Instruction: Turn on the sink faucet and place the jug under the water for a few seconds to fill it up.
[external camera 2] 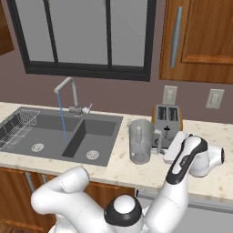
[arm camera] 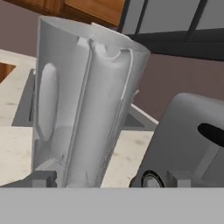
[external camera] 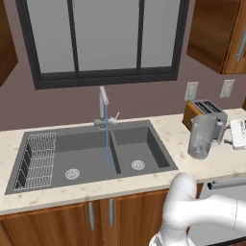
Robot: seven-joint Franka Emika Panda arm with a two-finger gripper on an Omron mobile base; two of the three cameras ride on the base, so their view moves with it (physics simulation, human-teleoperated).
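Jug [arm camera: 83, 105] translucent grey, tapered (ribbed side handle); counter [external camera: 168, 129] speckled beige.

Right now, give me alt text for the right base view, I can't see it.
A clear jug stands on the counter right of the sink, with the open gripper beside its handle. The faucet runs water into the left basin; a toaster stands behind.

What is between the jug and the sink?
Just bare counter. In the right base view, a strip of speckled countertop separates the jug from the sink rim; nothing sits on it.
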